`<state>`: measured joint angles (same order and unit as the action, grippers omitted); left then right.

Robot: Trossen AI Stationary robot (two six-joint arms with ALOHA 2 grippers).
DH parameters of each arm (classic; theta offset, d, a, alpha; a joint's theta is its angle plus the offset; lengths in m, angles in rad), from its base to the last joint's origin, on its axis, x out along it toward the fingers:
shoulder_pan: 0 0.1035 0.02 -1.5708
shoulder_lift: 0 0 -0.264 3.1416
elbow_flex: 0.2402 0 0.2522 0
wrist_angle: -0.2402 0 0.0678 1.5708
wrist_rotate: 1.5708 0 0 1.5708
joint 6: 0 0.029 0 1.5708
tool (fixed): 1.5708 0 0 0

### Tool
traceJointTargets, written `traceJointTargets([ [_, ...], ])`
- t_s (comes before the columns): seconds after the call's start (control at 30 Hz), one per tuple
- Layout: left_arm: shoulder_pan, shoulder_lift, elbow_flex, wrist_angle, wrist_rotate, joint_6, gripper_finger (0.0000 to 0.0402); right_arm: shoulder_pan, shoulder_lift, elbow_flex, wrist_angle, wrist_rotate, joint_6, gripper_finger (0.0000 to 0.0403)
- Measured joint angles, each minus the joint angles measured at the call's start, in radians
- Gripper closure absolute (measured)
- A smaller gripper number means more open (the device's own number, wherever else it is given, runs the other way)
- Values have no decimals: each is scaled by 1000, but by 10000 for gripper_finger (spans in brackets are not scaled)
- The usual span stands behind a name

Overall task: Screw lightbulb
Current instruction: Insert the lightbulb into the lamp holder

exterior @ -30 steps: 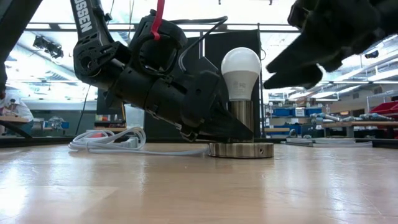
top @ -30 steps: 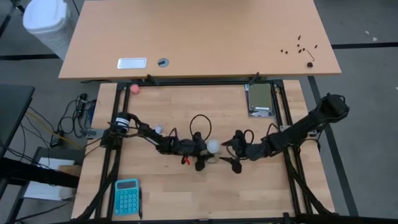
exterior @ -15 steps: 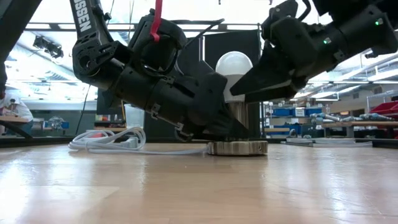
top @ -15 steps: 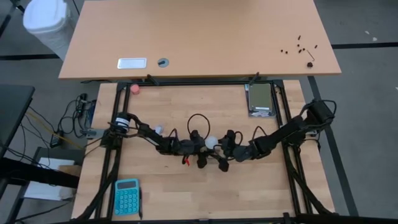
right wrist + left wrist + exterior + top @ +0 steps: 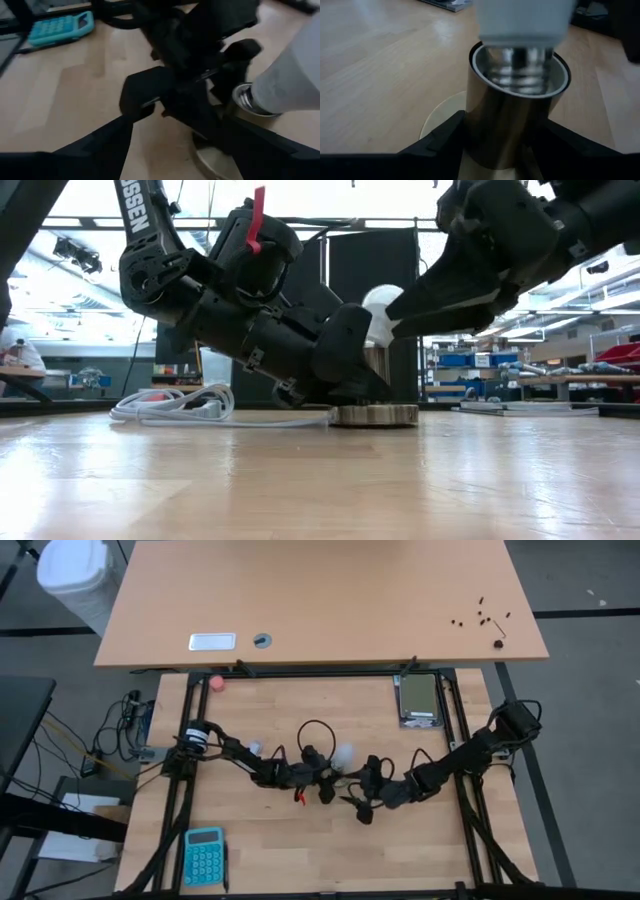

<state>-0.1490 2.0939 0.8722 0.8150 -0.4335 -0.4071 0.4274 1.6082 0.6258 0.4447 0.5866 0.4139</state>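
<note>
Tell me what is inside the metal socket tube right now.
The lightbulb's threaded silvery base sits in the mouth of the socket tube, which the left gripper clamps. How deep the threads go is hidden by the tube wall.

You've got a teal calculator [image 5: 205, 855] front-left, pink ball [image 5: 216, 682] at back, white cord [image 5: 175, 406] coiled behind.
</note>
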Motion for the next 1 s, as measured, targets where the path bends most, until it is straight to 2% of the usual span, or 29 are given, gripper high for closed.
traceJointTargets([
  [0.13, 0, 0, 0, 0, 1, 5, 189, -8, 0, 0, -49, 52, 35, 93],
  [0.33, -1, 0, 0, -4, 8, 29, 189, -45, -1, 1, -101, 23, 43, 94],
  [0.5, -1, -2, 1, -31, 52, 34, 189, -39, -100, 0, -427, 96, 178, 94],
  [0.67, -1, -2, 3, -51, 61, 38, 186, -123, -221, 1, -529, 68, 36, 94],
  [0.83, 0, 1, 0, -3, 61, 21, 159, -289, -330, 1, -590, -78, 29, 94],
  [0.9, 0, 2, -1, 18, 61, 16, 140, -298, -349, 1, -576, -75, 10, 94],
  [1.0, -1, -6, -1, 8, 67, 10, 109, -293, -357, 1, -566, -14, -29, 94],
])
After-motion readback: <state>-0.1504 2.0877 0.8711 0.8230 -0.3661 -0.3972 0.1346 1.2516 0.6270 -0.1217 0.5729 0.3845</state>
